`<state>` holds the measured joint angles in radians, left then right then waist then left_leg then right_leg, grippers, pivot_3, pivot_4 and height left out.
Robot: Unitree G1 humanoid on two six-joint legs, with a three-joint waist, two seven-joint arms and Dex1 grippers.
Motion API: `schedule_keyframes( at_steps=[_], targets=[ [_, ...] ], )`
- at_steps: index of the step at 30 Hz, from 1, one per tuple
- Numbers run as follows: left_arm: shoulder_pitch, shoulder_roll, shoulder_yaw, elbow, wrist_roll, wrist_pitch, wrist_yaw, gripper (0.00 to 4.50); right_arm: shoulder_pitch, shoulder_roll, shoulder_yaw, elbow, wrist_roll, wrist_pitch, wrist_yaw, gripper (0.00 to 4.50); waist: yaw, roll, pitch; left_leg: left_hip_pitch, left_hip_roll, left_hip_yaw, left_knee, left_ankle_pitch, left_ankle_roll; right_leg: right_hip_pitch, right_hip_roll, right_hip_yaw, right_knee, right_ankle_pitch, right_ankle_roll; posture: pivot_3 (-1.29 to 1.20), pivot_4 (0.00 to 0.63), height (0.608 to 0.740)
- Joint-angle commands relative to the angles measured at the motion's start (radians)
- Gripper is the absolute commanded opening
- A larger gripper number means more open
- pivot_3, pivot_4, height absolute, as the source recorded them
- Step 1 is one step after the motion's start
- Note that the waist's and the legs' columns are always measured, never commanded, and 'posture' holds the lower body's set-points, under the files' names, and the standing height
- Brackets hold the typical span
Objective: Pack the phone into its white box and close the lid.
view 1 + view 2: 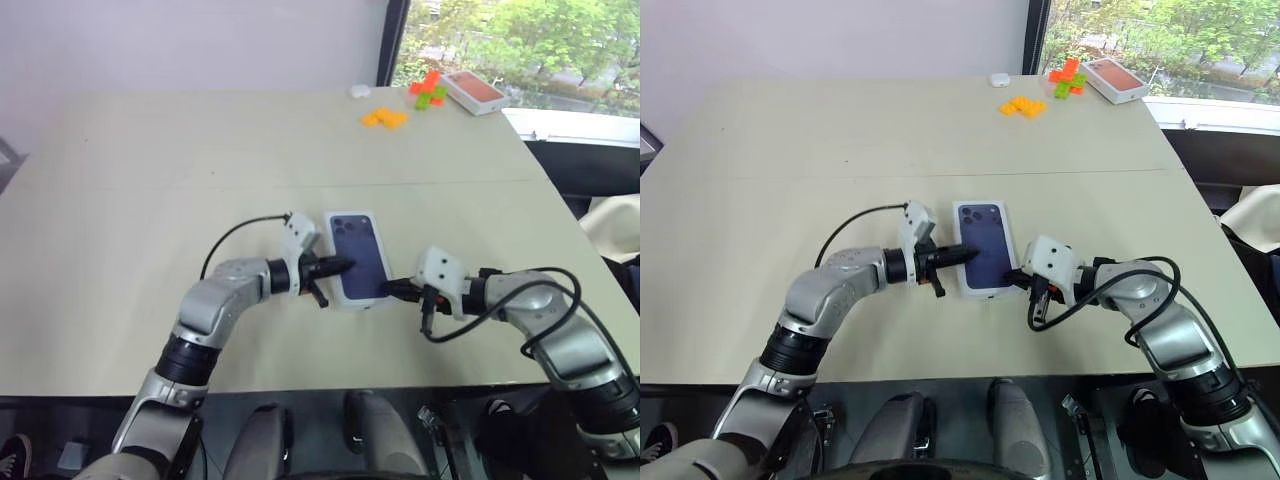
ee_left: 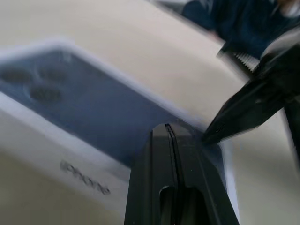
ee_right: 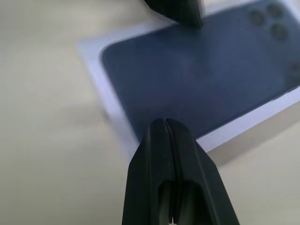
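The lid (image 1: 360, 250), white with a dark blue phone picture on top, sits on the white box near the table's front middle. The box's white side wall (image 2: 56, 150) shows in the left wrist view. The phone is hidden. My left gripper (image 1: 345, 266) is shut and empty. It reaches in from the left, and its tip (image 2: 166, 129) lies over the printed picture. My right gripper (image 1: 388, 288) is also shut and empty. It comes from the right, with its tip (image 3: 164, 123) at the lid's near right corner. Whether either tip presses the lid, I cannot tell.
At the far right of the table lie orange blocks (image 1: 384, 118), green and orange blocks (image 1: 428, 90), an orange-topped white box (image 1: 473, 90) and a small white object (image 1: 360, 91). The table's front edge (image 1: 330, 378) runs close below both arms.
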<state>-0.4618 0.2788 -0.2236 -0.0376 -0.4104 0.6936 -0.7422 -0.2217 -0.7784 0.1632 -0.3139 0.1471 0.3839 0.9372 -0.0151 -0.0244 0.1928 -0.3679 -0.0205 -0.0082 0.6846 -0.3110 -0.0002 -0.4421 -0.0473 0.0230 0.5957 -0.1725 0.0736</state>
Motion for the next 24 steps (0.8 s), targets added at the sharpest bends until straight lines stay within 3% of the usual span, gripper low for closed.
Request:
schedule_keyframes(
  at_steps=[1,4,9,12,16,20,24],
  targets=[
    [0.012,0.046,-0.020,0.022,0.055,-0.024,-0.007,0.00,0.039,-0.019,0.046,0.005,-0.088,-0.035,-0.029,0.02,0.002,-0.002,-0.001,0.002,0.000,-0.001,0.000,0.000,0.000,0.003,0.001,0.000,0.000,-0.002,-0.002,0.00,0.150,0.740],
    [0.013,0.060,-0.024,0.034,0.069,-0.034,-0.009,0.00,0.043,-0.023,0.054,0.007,-0.117,-0.068,-0.034,0.02,0.001,-0.002,-0.003,0.014,0.001,-0.001,-0.001,-0.001,0.000,0.014,0.001,-0.001,-0.002,-0.007,0.003,0.00,0.150,0.740],
    [-0.023,0.057,0.013,0.061,0.054,-0.056,-0.012,0.00,-0.054,0.030,-0.006,0.025,-0.039,0.010,-0.036,0.02,0.001,-0.003,-0.003,0.014,0.001,-0.001,-0.001,-0.001,0.001,0.014,0.000,0.000,-0.002,-0.007,0.004,0.00,0.150,0.740],
    [-0.095,0.002,0.067,0.128,0.046,-0.084,0.048,0.00,-0.159,0.080,-0.022,0.086,-0.027,0.028,-0.068,0.02,0.002,-0.003,-0.002,0.013,0.001,-0.002,-0.001,-0.001,0.001,0.013,0.000,0.000,-0.001,-0.006,0.003,0.00,0.150,0.740],
    [-0.219,-0.080,0.117,0.310,0.097,-0.167,0.161,0.00,-0.322,0.160,0.008,0.282,-0.111,-0.028,-0.165,0.02,0.004,-0.003,-0.002,0.011,0.000,-0.002,-0.001,-0.001,0.001,0.011,0.000,-0.001,-0.001,-0.004,0.000,0.00,0.150,0.740],
    [-0.313,-0.126,0.089,0.493,0.173,-0.251,0.190,0.00,-0.444,0.230,0.057,0.491,-0.198,-0.105,-0.235,0.02,0.004,-0.003,-0.002,0.010,-0.001,-0.002,-0.002,-0.001,0.001,0.011,-0.001,-0.001,-0.002,-0.002,0.003,0.00,0.150,0.740],
    [-0.360,-0.148,0.076,0.609,0.222,-0.285,0.190,0.00,-0.478,0.271,0.091,0.621,-0.245,-0.148,-0.251,0.02,0.005,-0.002,-0.002,0.008,-0.002,-0.001,-0.003,-0.002,0.003,0.009,-0.003,-0.001,-0.002,-0.001,0.003,0.00,0.150,0.740]
  ],
)
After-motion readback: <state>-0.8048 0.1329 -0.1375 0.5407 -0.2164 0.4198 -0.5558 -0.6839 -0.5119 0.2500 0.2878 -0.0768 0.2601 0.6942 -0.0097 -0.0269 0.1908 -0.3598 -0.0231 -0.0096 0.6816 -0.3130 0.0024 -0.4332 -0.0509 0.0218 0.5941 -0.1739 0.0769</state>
